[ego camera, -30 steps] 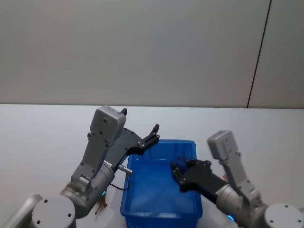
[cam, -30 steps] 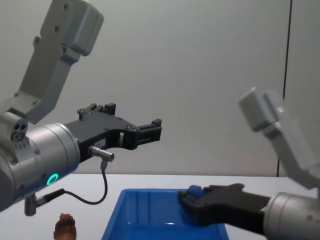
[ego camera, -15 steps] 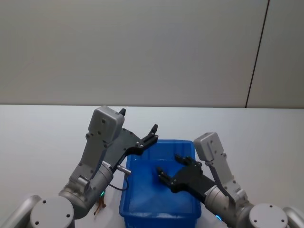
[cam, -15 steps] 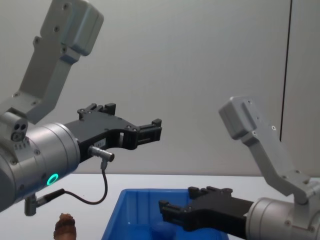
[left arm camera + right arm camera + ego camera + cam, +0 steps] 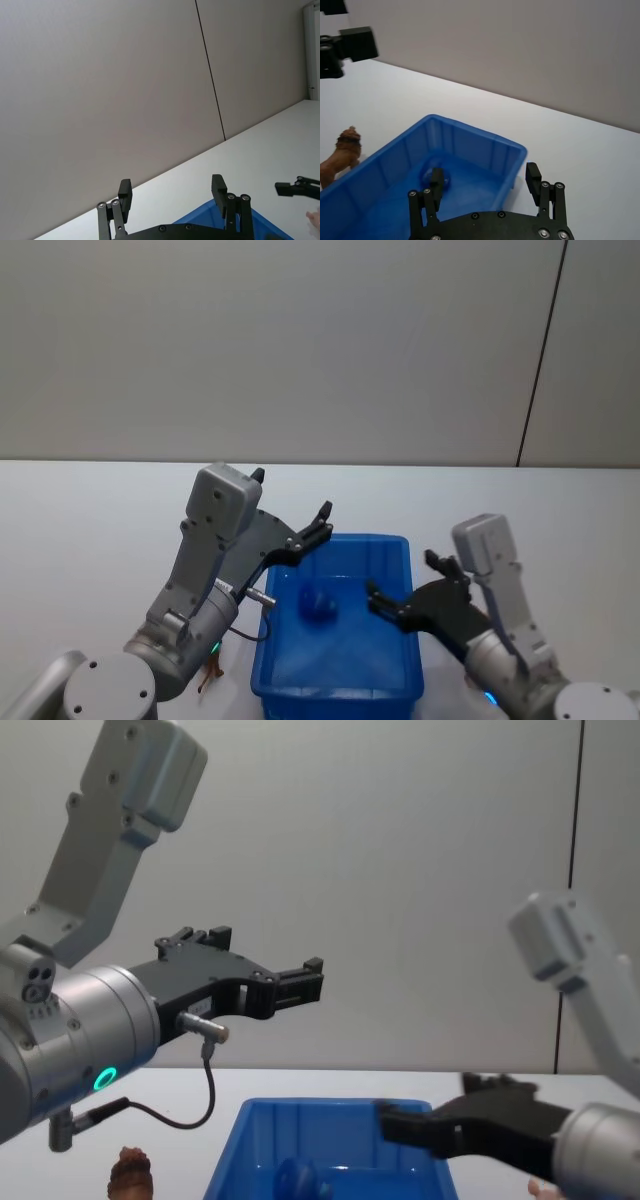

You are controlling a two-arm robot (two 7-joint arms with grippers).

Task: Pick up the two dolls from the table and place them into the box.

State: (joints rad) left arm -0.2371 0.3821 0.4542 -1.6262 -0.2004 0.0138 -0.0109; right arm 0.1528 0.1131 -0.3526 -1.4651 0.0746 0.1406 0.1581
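Right gripper is open by the box, the blue doll is inside, so 1 is done; the brown doll waits on the surface, left gripper open too.

blue doll in box | right gripper jaws apart | brown doll on table
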